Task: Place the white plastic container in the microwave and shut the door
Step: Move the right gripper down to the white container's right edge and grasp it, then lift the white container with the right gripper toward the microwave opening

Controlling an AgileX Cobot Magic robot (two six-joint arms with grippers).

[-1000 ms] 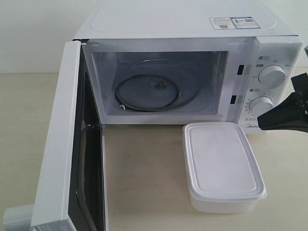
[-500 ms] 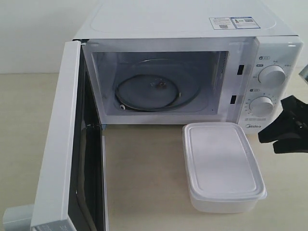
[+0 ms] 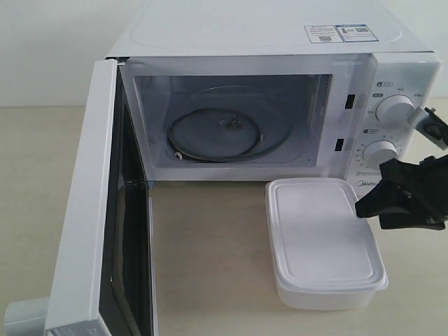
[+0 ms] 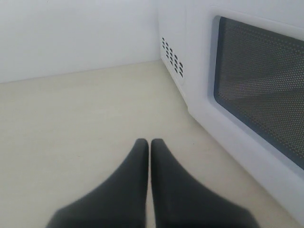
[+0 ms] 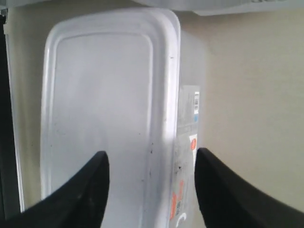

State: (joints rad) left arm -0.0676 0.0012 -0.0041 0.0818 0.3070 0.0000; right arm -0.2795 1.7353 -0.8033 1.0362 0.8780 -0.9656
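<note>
White plastic container [image 3: 323, 241] lies lengthwise toward microwave [image 3: 231, 31].

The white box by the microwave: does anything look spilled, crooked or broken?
Nothing stands out. The white plastic container sits flat on the table, lid on, no spill; the door of the microwave stands open.
</note>
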